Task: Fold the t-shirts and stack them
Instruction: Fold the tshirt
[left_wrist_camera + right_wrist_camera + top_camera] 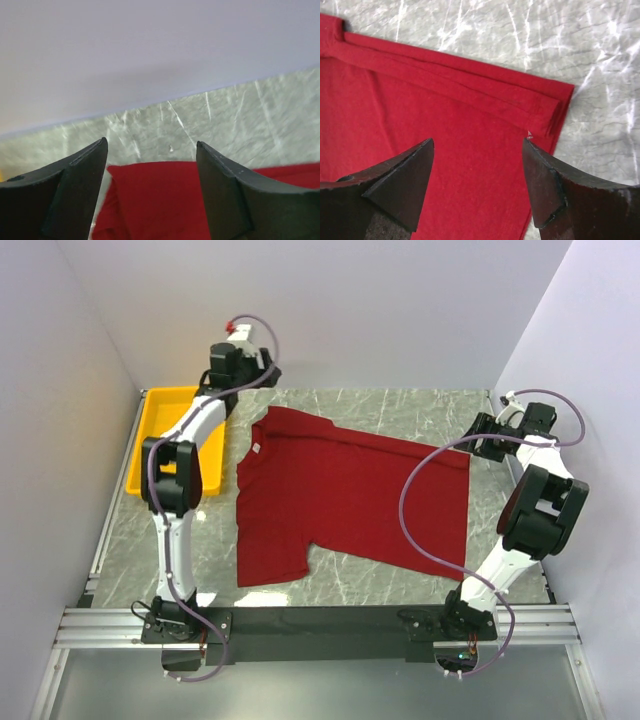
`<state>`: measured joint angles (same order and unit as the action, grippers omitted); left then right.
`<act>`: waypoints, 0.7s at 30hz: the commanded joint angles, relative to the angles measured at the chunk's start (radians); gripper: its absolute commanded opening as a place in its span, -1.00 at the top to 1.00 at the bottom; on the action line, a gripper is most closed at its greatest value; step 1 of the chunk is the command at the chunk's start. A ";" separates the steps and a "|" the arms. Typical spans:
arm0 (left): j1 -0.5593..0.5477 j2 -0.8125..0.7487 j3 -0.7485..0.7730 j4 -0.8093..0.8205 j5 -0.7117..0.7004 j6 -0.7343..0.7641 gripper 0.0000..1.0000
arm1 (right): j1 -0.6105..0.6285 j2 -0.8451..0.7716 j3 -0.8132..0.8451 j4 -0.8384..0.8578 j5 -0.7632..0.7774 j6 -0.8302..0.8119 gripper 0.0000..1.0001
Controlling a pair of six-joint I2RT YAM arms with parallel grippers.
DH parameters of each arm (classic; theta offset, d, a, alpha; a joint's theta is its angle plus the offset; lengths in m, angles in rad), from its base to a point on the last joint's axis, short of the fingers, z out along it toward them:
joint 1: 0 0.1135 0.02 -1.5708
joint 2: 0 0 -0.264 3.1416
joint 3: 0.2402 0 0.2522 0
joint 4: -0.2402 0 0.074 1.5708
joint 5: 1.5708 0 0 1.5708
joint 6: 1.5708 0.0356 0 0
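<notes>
Shirt (350, 490) flat on marble (400, 410), margin showing round every edge; left claw (150, 145) wide, empty, by far edge; right claw (477, 142) wide, empty, over folded corner; tray (165, 415) against left wall.

No readable text; white neck label (257, 448) on t-shirt (350, 500) too small.
</notes>
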<state>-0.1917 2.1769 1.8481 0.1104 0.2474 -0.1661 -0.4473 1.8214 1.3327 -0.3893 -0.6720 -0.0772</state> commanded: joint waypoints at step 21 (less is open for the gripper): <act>0.081 0.311 0.264 -0.264 0.075 -0.510 -0.26 | 0.005 -0.068 -0.027 0.001 -0.075 0.042 -0.54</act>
<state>-0.1066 2.4844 2.0781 -0.1478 0.3321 -0.6636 -0.4454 1.7988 1.3010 -0.3981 -0.7273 -0.0498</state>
